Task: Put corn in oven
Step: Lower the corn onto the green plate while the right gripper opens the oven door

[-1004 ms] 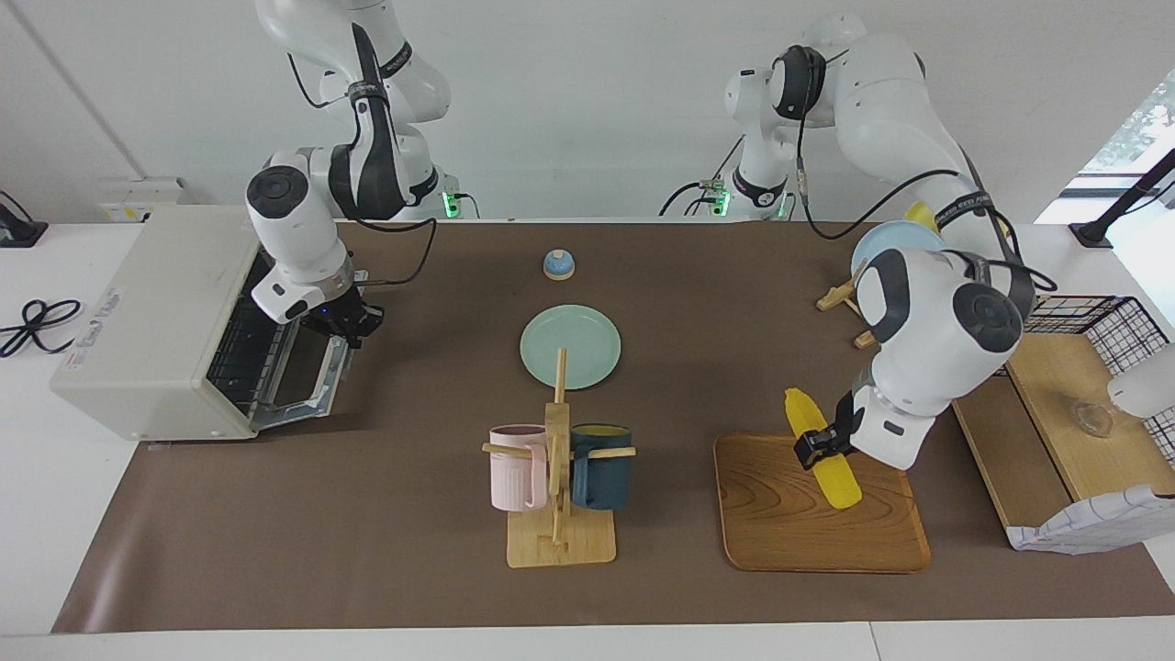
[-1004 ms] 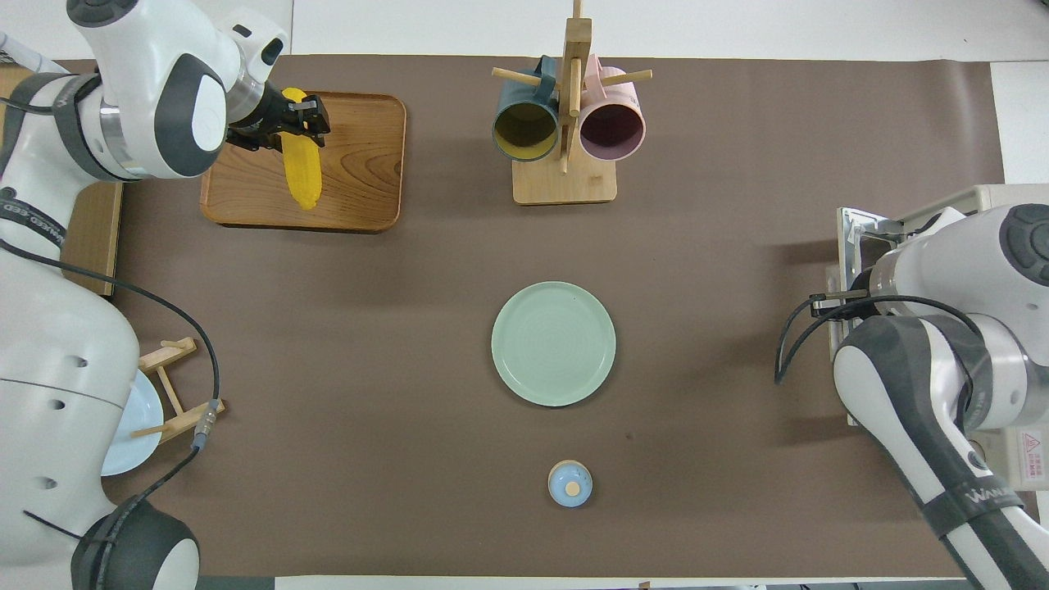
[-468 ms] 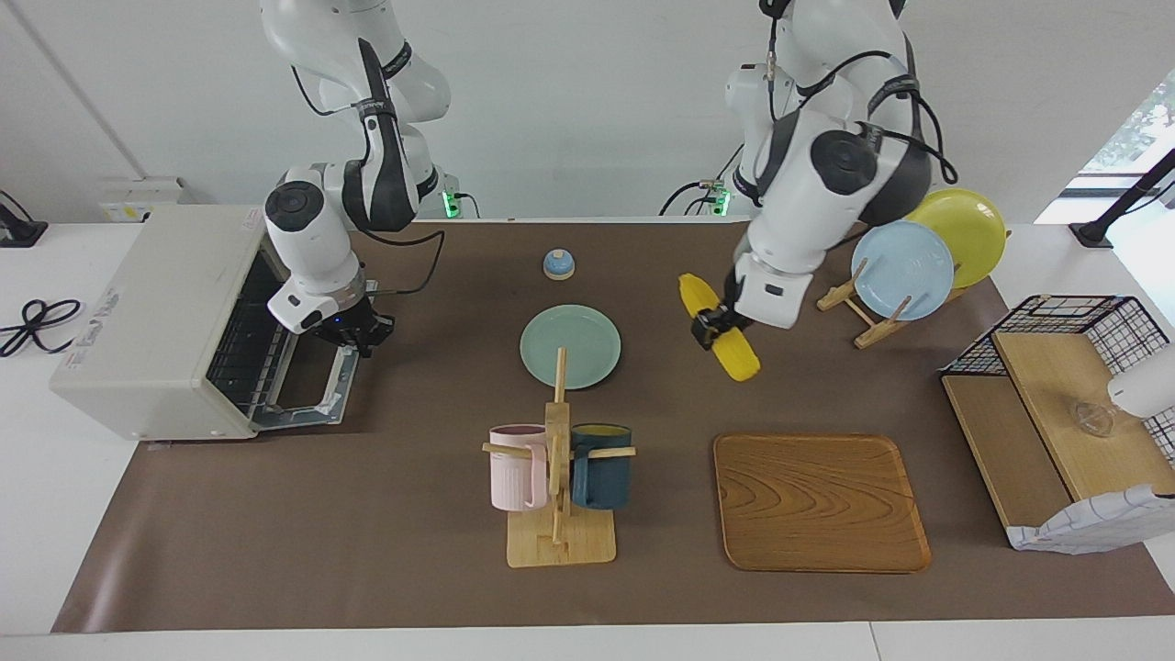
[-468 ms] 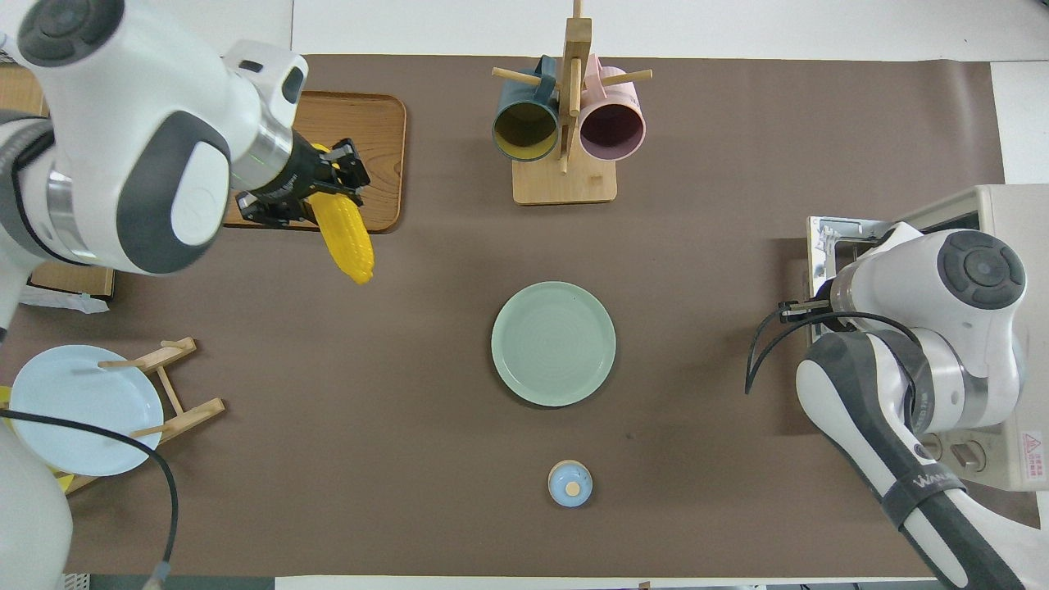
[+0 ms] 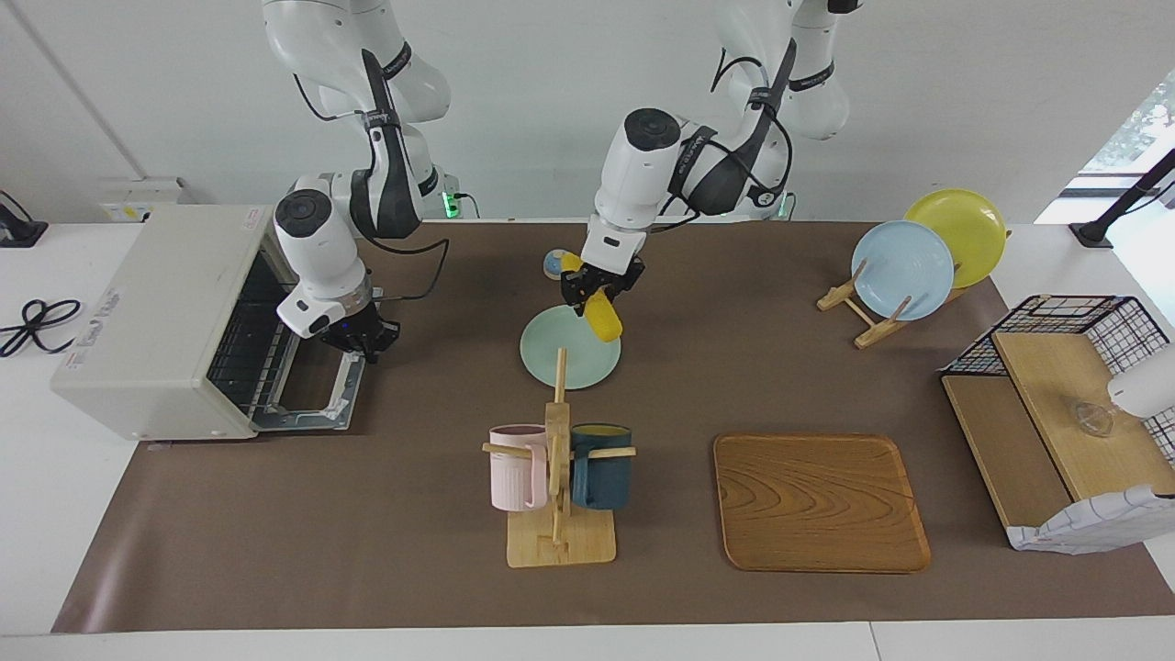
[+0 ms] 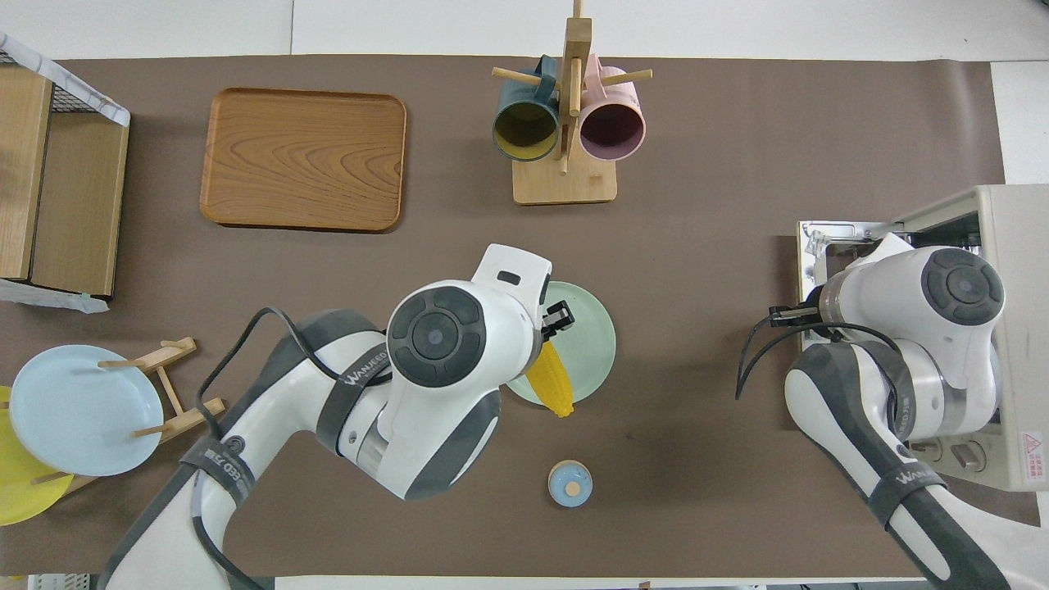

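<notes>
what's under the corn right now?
The corn, held up in the left claw, hangs over the green plate. The plate's visible part is bare; the overhead view has the arm covering part of it.

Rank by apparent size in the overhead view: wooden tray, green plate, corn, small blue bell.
1. wooden tray
2. green plate, partly covered by the left arm
3. corn, held raised, so it looks somewhat enlarged
4. small blue bell

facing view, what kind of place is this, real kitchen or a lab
Most likely a robotics lab staged as a kitchen: two robot arms mounted at a papered table, with a toaster oven, a mug tree and a plate rack laid out as props.
</notes>
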Motion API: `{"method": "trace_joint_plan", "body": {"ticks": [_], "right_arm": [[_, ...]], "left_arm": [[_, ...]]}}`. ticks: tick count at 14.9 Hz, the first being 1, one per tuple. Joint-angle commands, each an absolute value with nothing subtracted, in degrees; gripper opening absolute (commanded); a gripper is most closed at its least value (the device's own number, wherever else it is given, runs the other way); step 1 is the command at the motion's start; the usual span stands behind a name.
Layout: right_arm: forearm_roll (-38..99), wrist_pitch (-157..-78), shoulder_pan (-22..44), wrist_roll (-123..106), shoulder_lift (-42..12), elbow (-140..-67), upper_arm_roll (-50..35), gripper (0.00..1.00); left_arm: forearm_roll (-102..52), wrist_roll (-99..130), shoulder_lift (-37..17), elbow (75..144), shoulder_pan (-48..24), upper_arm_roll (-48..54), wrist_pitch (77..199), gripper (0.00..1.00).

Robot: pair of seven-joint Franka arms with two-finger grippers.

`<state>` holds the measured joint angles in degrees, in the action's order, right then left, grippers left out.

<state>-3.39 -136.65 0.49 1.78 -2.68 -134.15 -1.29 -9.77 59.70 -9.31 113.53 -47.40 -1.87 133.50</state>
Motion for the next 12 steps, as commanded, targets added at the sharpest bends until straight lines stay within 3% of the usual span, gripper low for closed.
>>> {"method": "trace_joint_plan", "body": {"ticks": [1,7,12], "right_arm": [[-3.2,-137.3,0.4,3.2,-2.4,-135.6,-1.0,0.00],[1.3,-137.3,3.1,3.8,-2.7,-135.7,-1.1,0.00],[3.5,-134.0,6.2,6.0,-4.2,-129.8,-1.1,0.02]], "left_arm": [[-11.2,55.9,-10.8,115.8,-48.5,-3.1,139.7,0.00],[-11.1,48.1,-17.0,116.1,-51.9,-3.3,145.7,0.00],[-11.0,45.7,-17.1,115.9,-51.5,-3.3,145.9,0.00]]}}
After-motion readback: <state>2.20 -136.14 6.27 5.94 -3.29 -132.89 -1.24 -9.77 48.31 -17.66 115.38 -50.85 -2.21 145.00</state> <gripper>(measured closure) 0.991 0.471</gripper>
